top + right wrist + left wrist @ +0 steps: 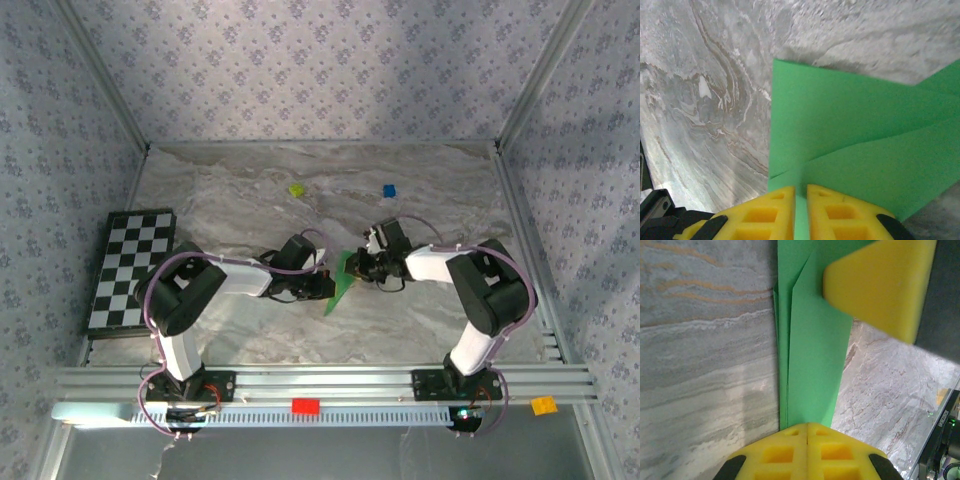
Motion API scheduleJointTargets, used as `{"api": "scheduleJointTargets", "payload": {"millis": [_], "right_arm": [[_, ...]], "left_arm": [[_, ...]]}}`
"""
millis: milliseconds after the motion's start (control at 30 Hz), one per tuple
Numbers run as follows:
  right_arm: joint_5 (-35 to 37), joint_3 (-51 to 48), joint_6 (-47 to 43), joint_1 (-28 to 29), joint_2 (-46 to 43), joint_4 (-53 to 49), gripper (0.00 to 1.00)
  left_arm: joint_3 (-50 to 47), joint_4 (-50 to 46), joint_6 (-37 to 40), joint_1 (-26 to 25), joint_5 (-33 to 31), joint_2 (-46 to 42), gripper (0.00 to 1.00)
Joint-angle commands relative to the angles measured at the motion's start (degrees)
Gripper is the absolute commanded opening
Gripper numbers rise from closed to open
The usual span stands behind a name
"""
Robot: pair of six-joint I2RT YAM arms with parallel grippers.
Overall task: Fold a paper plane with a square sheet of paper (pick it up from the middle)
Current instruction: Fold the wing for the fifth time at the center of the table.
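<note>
The bright green sheet of paper (pixel 340 283) is folded into overlapping layers and lies on the marble table between both grippers near the middle. My left gripper (pixel 322 268) is shut on its near end (pixel 807 426), and the paper (pixel 815 355) runs away from it as a narrow strip with lengthwise creases. My right gripper (pixel 360 265) is part open at another edge (pixel 801 189), with the green paper (pixel 850 125) between its yellow fingers (pixel 835 210). In the left wrist view, a right finger (pixel 880 285) shows at the top right, against the paper.
A black-and-white checkerboard (pixel 130 270) lies at the left edge. A tiny yellow-green block (pixel 296 189) and a blue block (pixel 389 190) sit toward the back. A red block (pixel 305 405) and an orange block (pixel 543 404) rest on the front rail.
</note>
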Motion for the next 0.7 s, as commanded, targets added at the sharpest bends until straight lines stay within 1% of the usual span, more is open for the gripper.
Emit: {"api": "scheduleJointTargets", "payload": {"millis": [0, 233, 467, 567, 667], "right_arm": [[1.8, 1.2, -2.2, -3.4, 2.0, 0.2, 0.17], [0.1, 3.5, -2.2, -9.4, 5.3, 0.3, 0.18], [-1.3, 5.8, -2.7, -13.5, 7.1, 0.1, 0.18], [-3.3, 5.4, -2.1, -14.9, 5.7, 1.6, 0.19], [-4.0, 5.1, -2.4, -14.9, 1.0, 1.4, 0.21]], "left_arm": [[-2.1, -7.8, 1.2, -0.5, -4.5, 4.6, 0.00], [-2.7, -6.7, 0.8, -0.6, -4.3, 5.0, 0.00], [-3.2, -5.1, 0.1, -0.7, -4.1, 5.5, 0.00], [-3.2, -4.8, -0.2, -0.7, -4.1, 5.5, 0.00], [-3.2, -4.8, -0.2, -0.7, -4.1, 5.3, 0.00]]}}
